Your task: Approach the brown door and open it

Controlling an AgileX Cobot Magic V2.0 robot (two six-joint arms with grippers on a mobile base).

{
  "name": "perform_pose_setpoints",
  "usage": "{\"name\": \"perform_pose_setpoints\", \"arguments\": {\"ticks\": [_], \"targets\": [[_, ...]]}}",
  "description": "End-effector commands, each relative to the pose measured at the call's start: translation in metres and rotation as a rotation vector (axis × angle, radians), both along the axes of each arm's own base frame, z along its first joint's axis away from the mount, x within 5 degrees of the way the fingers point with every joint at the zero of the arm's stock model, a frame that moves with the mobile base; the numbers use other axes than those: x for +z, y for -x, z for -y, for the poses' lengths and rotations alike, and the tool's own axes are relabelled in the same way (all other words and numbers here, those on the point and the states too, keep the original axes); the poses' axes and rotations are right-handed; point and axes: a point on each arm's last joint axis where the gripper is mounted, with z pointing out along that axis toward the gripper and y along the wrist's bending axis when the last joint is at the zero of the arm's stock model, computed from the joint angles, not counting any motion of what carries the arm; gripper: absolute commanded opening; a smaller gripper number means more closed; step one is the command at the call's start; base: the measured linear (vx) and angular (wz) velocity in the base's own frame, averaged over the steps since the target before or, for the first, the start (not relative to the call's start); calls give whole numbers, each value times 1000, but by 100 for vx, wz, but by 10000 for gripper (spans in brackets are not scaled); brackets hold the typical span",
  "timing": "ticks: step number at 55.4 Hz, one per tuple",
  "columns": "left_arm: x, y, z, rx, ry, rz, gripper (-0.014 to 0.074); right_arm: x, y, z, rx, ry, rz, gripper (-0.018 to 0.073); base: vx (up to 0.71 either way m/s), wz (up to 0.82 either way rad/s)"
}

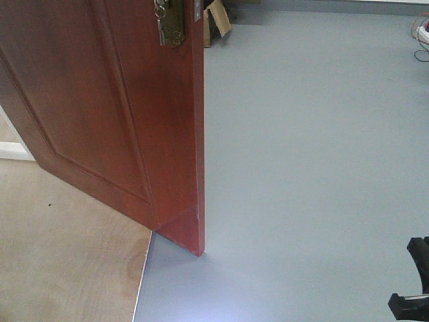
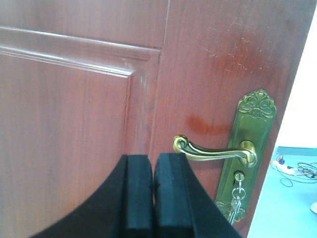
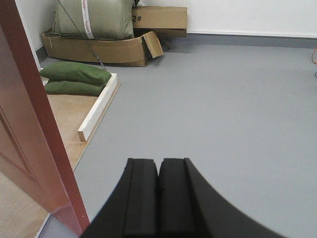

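One brown door [image 1: 100, 100], swung at an angle: its free edge and bottom corner stand over the grey floor [image 1: 315, 168], past the edge of the plywood sheet [image 1: 67, 255]. On the door are one brass lever handle [image 2: 213, 151], one long ornate backplate [image 2: 250, 144], and one bunch of keys [image 2: 237, 206] hanging from the lock below the lever; key count not readable. Two hands. Left hand [image 2: 153, 166]: pads pressed together, nothing between them. It sits close to the door face, just below and beside the lever's curled free end; can't tell if it touches. Right hand [image 3: 158, 168]: pads also together and holding nothing, over bare grey floor, with the door's edge to its left. Front view shows only black hardware [image 1: 414, 282] at the lower right; no hand state readable there. Containers: two cardboard boxes by the far wall. The open low box [image 3: 94, 49] holds one large green sack [image 3: 91, 17]; contents of the second box [image 3: 158, 17], marked "2#", aren't visible. Two green bags [image 3: 74, 79] are stacked on the plywood, beside one white board [image 3: 99, 106].
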Motion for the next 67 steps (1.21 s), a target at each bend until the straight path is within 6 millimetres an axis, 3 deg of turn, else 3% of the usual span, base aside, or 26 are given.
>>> {"name": "perform_pose_setpoints", "arguments": {"ticks": [1,67], "targets": [[15,6,-1,6,12,52,175,6,-2,0,-2,7,82,0,0,0],[15,6,-1,6,12,52,175,6,-2,0,-2,7,79,0,4,-2]]}}
